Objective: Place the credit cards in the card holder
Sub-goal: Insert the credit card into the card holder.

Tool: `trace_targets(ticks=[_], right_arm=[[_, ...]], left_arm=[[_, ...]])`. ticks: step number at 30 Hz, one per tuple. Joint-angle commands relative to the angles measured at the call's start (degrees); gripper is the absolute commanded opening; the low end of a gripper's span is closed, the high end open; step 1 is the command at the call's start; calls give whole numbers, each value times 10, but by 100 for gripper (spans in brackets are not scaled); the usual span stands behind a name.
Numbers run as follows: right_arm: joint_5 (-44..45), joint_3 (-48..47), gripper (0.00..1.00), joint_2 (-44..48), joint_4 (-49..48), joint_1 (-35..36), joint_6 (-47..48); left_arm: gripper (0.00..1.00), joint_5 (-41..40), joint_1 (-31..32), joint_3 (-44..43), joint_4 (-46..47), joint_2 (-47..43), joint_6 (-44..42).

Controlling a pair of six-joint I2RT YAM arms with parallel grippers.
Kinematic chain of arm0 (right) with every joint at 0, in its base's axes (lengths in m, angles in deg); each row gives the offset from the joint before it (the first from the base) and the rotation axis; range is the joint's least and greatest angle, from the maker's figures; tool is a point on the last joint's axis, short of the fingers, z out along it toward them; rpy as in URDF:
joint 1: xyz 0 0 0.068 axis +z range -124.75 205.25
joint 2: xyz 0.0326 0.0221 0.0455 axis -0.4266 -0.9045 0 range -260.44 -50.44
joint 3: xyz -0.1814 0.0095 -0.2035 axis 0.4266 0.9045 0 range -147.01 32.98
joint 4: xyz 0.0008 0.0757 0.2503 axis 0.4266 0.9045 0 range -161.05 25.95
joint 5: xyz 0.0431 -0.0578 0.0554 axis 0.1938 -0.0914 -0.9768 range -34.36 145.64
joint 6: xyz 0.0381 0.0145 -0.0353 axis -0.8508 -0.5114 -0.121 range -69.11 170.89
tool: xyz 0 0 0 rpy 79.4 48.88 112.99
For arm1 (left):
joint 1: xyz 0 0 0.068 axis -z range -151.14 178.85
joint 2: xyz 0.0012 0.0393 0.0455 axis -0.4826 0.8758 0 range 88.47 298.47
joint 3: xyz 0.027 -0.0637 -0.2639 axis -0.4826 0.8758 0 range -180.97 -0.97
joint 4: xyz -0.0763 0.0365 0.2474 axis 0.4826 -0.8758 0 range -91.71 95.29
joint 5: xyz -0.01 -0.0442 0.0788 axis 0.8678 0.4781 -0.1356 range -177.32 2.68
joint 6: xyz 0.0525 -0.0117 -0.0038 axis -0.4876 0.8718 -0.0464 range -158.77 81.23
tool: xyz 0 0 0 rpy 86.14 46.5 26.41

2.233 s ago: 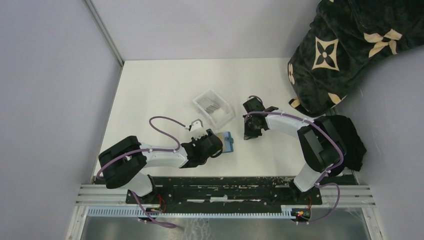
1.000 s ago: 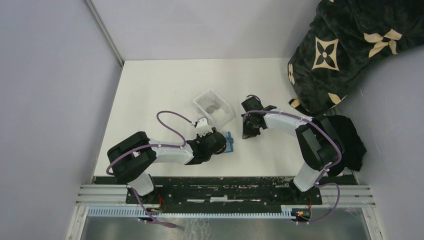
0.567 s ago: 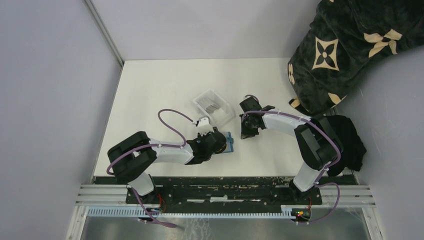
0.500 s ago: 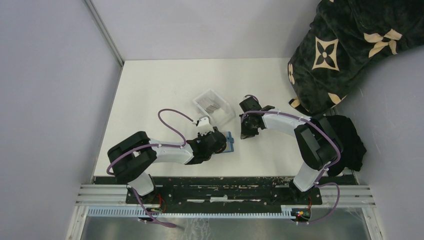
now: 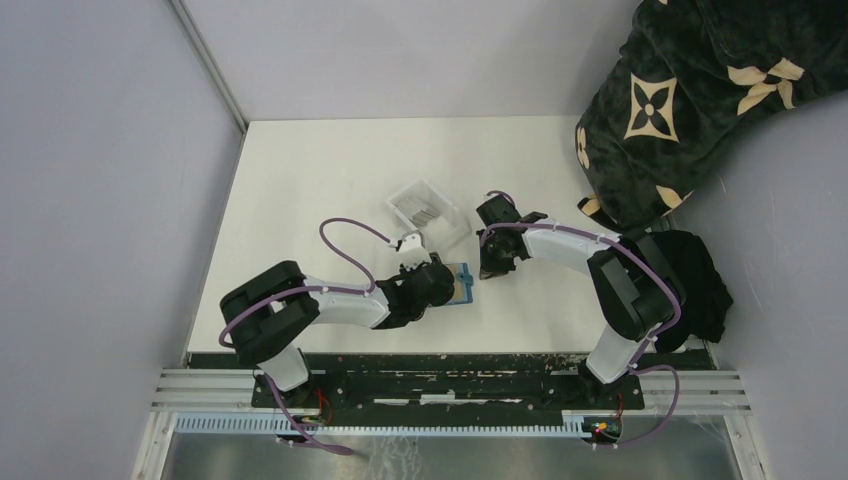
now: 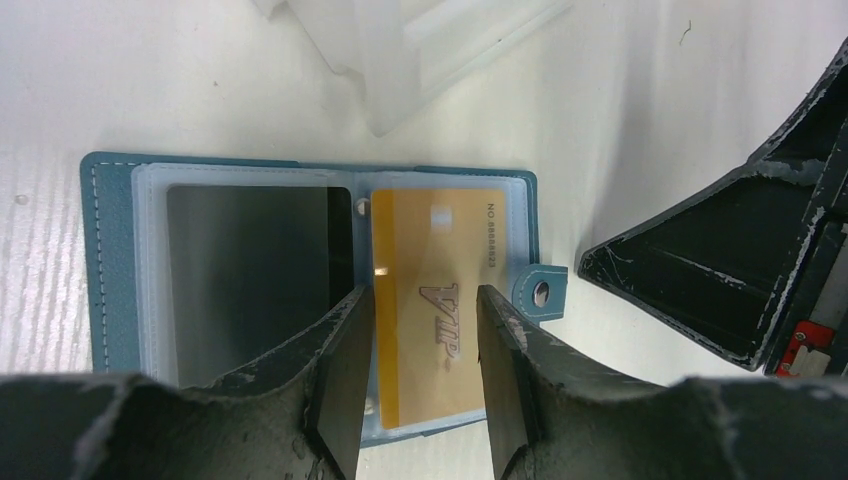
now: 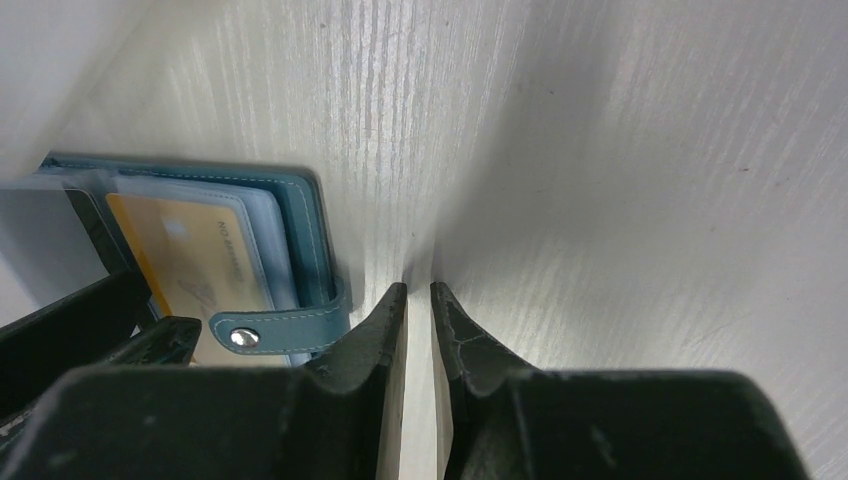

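Close to the near edge of the worktop, about the middle, the card holder is laid open and flat. A gold-yellow card is seen in its right pocket, beside the snap tab; a dark grey face fills the left pocket. The left claw is held part shut on the holder, one finger on each side of the gold card's middle, and the holder shifts right with the claw. Just to the right of the tab, the right claw is set with its tips down at the worktop, with only a narrow slit left between the fingers and nothing in it. Farther, a clear tray with greyish cards is placed. At the far right corner a dark patterned blanket is found.
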Motion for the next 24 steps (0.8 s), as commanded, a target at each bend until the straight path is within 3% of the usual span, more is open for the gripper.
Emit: trace_targets(ticks=[1,24], right_arm=[[6,-16,20,3,-1,6,-5],[18,-27,20,-3,5,30,-12]], left_arm=[[49,1,-2,-19,42,11,-27],[48,43,-2,-50,86,31,-41]])
